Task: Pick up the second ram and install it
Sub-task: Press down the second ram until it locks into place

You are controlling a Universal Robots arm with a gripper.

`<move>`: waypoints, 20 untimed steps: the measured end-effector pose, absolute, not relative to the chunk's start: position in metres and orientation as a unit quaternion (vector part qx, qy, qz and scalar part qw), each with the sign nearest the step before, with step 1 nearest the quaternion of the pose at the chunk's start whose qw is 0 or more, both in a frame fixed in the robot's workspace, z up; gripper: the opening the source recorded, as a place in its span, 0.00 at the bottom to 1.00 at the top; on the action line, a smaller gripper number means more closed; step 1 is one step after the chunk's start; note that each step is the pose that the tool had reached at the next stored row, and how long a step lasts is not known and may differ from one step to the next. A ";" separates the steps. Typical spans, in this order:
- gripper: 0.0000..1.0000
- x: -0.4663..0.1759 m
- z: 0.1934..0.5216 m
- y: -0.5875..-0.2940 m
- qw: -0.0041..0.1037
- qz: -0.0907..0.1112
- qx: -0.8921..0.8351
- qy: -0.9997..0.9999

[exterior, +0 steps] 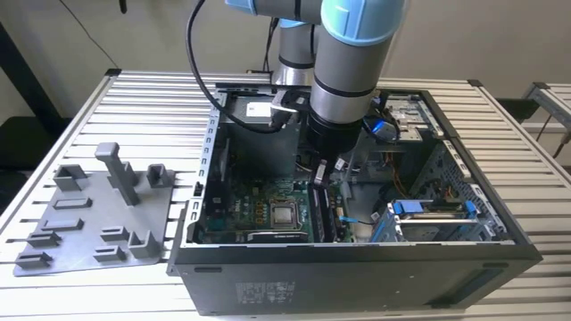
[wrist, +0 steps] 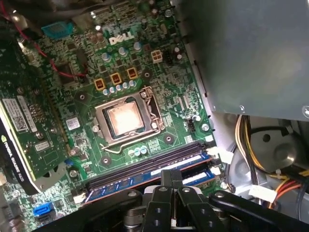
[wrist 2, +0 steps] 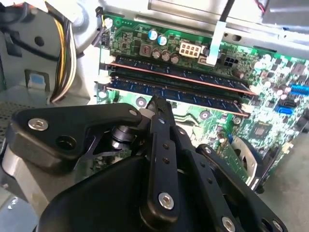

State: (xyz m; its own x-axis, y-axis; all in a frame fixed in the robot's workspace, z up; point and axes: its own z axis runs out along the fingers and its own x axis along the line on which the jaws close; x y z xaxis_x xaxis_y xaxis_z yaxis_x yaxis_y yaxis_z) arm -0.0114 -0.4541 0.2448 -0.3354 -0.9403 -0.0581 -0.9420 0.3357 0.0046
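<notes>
My gripper (exterior: pixel 319 175) reaches down into the open computer case, over the memory slots at the edge of the green motherboard (wrist: pixel 72 87). Its fingers (wrist 2: pixel 157 104) are shut together with nothing between them. Two dark memory sticks stand side by side in the slots. The fingertips sit at the top edge of the one nearer them, the second ram (wrist 2: pixel 193 94), about at its middle. I cannot tell whether they press on it. In the first wrist view the fingertips (wrist: pixel 172 175) cover the middle of the ram (wrist: pixel 128 184).
The black case (exterior: pixel 357 267) walls in the arm on all sides. A processor socket (wrist: pixel 126 118) lies beside two filled slots. Yellow cables (wrist: pixel 251 150) and a drive cage (exterior: pixel 428 217) crowd the side. A grey tray (exterior: pixel 98 221) with upright posts lies on the slatted table.
</notes>
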 end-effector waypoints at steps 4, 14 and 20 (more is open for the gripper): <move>0.11 -0.011 0.242 -0.454 0.022 0.019 -0.582 0.813; 0.11 -0.011 0.235 -0.454 0.024 0.018 -0.646 0.762; 0.11 -0.011 0.235 -0.454 0.025 0.018 -0.665 0.746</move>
State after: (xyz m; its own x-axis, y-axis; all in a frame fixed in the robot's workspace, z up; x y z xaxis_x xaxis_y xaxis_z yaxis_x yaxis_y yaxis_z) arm -0.0114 -0.4542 0.2352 -0.1145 -0.9916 -0.0608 -0.9933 0.1151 -0.0064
